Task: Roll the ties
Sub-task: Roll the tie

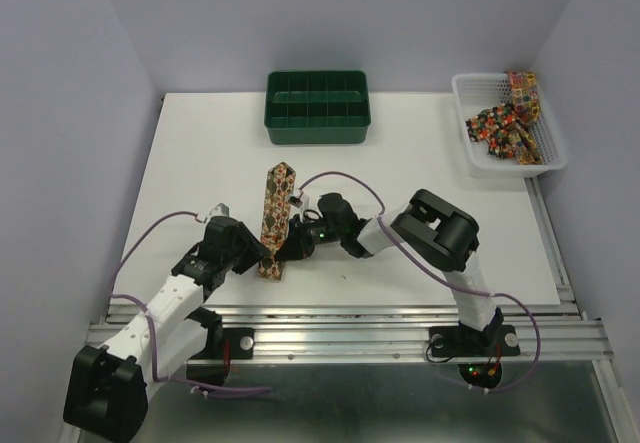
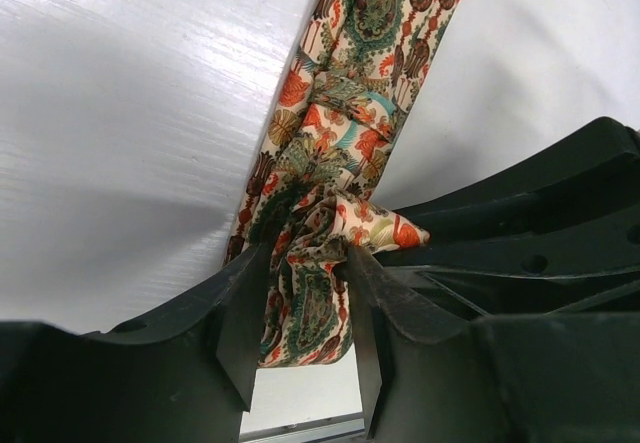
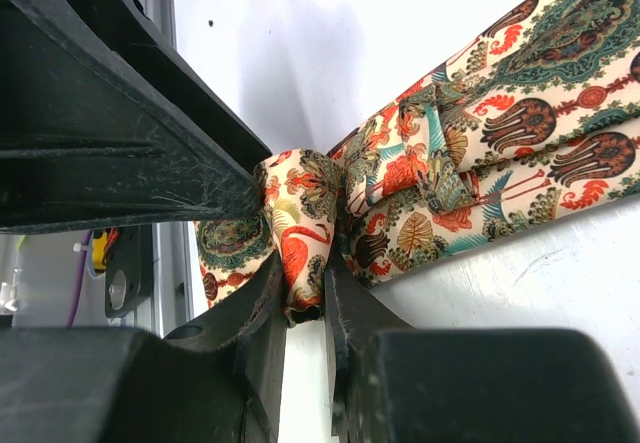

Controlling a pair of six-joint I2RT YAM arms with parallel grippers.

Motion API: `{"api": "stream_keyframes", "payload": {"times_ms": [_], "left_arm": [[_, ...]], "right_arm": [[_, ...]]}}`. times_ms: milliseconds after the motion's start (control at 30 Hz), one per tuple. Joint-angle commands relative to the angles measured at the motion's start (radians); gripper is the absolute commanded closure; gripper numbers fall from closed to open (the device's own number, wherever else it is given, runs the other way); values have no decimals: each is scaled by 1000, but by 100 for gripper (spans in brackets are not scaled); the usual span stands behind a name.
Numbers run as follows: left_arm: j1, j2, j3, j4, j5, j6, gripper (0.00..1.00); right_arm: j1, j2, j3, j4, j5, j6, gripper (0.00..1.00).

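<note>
Soft and limp, by the look of it: a light tie [image 1: 276, 213] of thin cloth, likely to crumple and fold over itself rather than hold any shape, and probably a little slick against hard plastic fingers. Bunched and wrinkled already at the near end. Best taken at that near end, across the full width, for a square start to the roll; a pinch on one edge alone would probably twist the band. Likely to spring loose again if released before a tight wind. No risk of breakage, only of creasing and a lopsided coil.

Left tool [image 2: 305, 338]: about half spread, one finger on either side of the crumpled near end, not yet clamped on the cloth. Right tool [image 3: 300, 298]: drawn narrow, nipping a small raised fold of the same end, just beside the left one.

Stretched out on the white tabletop [image 1: 430, 223], lengthwise away from the arms, near end between the two tools, far end tapering to a point well short of the green tray [image 1: 317, 128].

Up close, a cream ground crowded with teal-green medallions, orange-red blossoms and brown motifs; from above, a brownish mottled strip. More ties [image 1: 505, 128] of similarly busy print heaped in the white basket [image 1: 470, 163] at the far right.
</note>
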Motion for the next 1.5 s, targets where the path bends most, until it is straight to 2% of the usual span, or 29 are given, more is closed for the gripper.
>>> {"api": "stream_keyframes", "payload": {"times_ms": [0, 133, 500, 767, 900, 933, 1000, 1133, 1267, 1400, 1467], "left_arm": [[-6, 13, 6, 19, 7, 23, 52], [-6, 9, 3, 18, 6, 22, 56], [-7, 49, 18, 41, 1, 36, 55], [-7, 67, 26, 53, -3, 43, 57], [-7, 75, 27, 65, -5, 48, 62], [-7, 81, 30, 62, -3, 52, 66], [-10, 105, 43, 50, -2, 55, 67], [-13, 140, 58, 24, -37, 39, 72], [-30, 159, 69, 4, -52, 37, 72], [-42, 159, 70, 4, -52, 37, 72], [-50, 157, 70, 1, -51, 36, 72]], "right_arm": [[-18, 50, -23, -86, 29, -15, 99], [-16, 62, -14, -60, -1, 5, 99], [-15, 84, -15, 14, -83, 63, 99], [-9, 108, 9, -33, -58, 63, 97], [-5, 101, 21, -96, -11, 26, 90], [-5, 97, 21, -110, -2, 17, 86], [-4, 78, 18, -155, 52, 0, 77], [-5, 9, 12, -210, 118, -50, 73], [-5, -51, 4, -224, 133, -81, 63], [-4, -90, 11, -241, 146, -107, 61], [-4, -103, 12, -245, 156, -119, 57]]}}
